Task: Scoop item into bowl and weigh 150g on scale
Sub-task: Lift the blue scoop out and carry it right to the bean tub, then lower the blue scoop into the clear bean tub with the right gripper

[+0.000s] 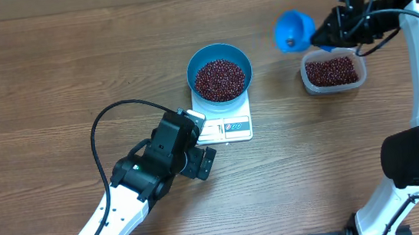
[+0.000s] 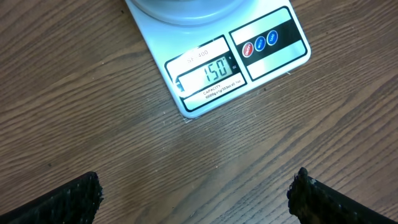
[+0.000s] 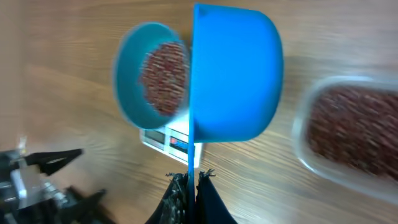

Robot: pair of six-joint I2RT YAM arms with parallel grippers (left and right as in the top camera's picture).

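In right claw (image 3: 189, 185) small blue handled scoop (image 3: 236, 74) is gripped; clear plastic tub (image 1: 334, 88) is found just beside it, round deep blue bowl (image 1: 218, 49) well to its left; left claw (image 2: 196, 190) is released.

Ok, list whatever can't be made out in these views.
- Overhead: the scale display is too small to read.
- Right wrist: the scoop shows only its outside, so its contents are hidden; the whole view is blurred.
- Left wrist: the scale's far part is cut off by the top edge, the left pincer by the bottom edge; button labels are too small.
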